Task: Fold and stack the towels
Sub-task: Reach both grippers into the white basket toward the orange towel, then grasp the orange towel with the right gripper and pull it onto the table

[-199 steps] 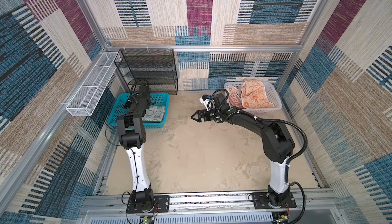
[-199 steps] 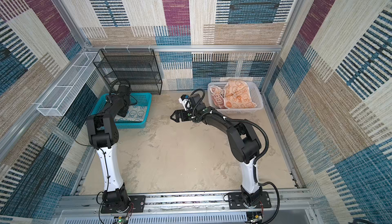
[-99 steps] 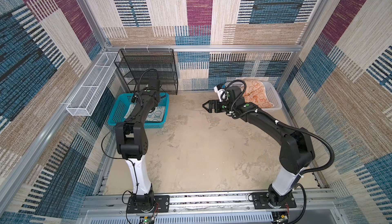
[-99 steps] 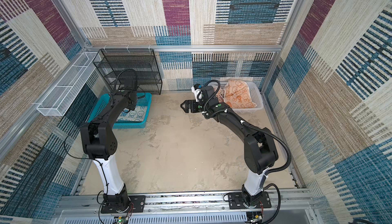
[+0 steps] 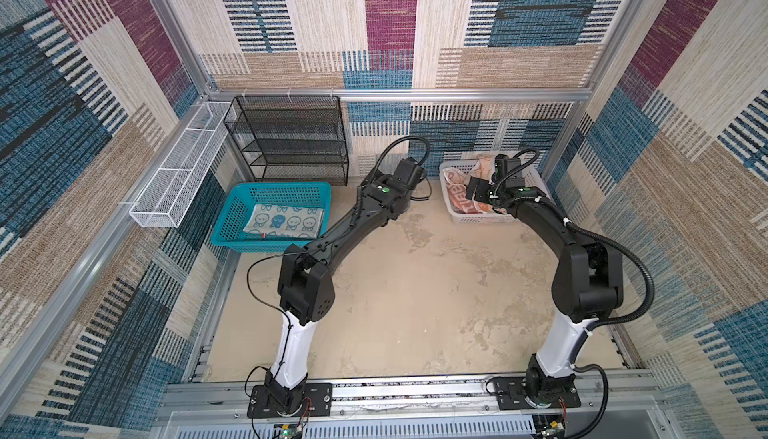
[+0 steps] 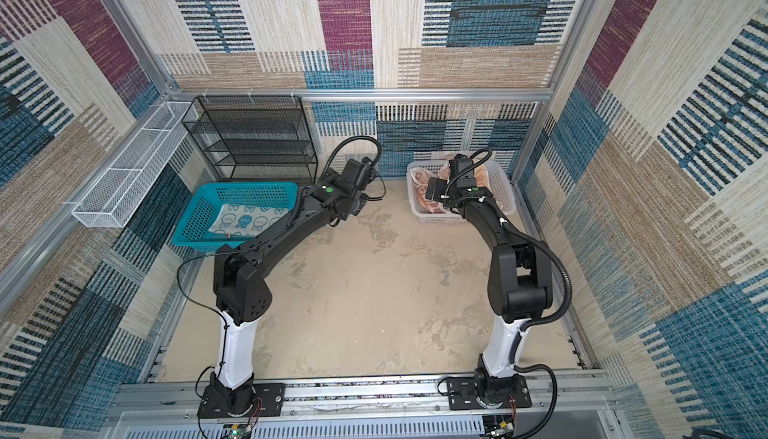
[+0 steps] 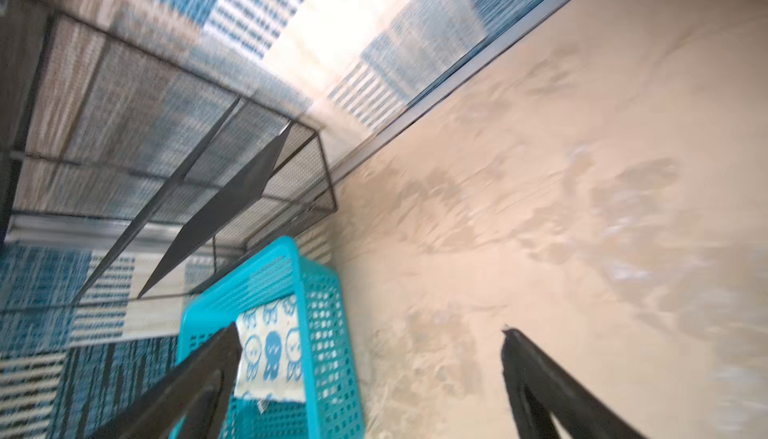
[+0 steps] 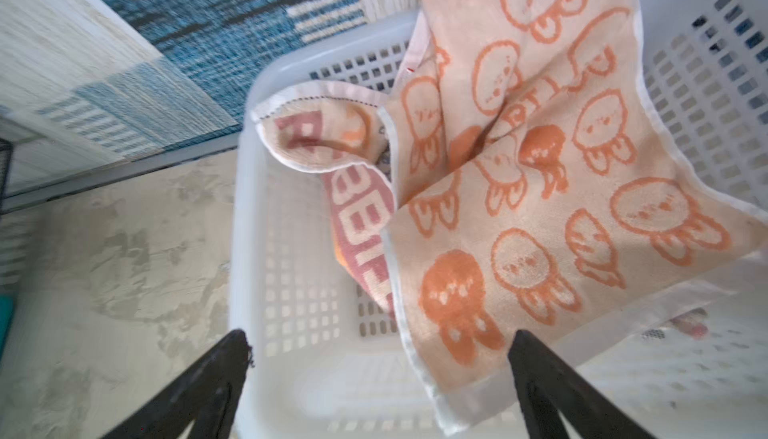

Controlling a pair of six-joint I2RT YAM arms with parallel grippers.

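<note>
A pale towel with blue rabbit faces (image 5: 284,221) (image 7: 270,354) lies flat in the teal basket (image 5: 274,185). An orange rabbit towel (image 8: 540,167) lies crumpled in the white basket (image 5: 478,221), over a reddish-pink towel with "RABBIT" lettering (image 8: 357,208) (image 5: 459,200). My right gripper (image 8: 376,337) (image 5: 473,189) hovers open over that basket's left side, a corner of the orange towel beneath its spread fingers. My left gripper (image 7: 370,333) is open and empty above the bare floor, just right of the teal basket; in both top views its fingers are hidden under the wrist.
A black wire rack (image 5: 291,142) stands against the back wall behind the teal basket. A white wire shelf (image 5: 178,179) hangs on the left wall. The sandy floor (image 5: 415,291) stretches between the two arms.
The left arm has swung from over the teal basket to the right, toward the middle. The right gripper has moved from the middle back over the white basket. Both stayed open.
</note>
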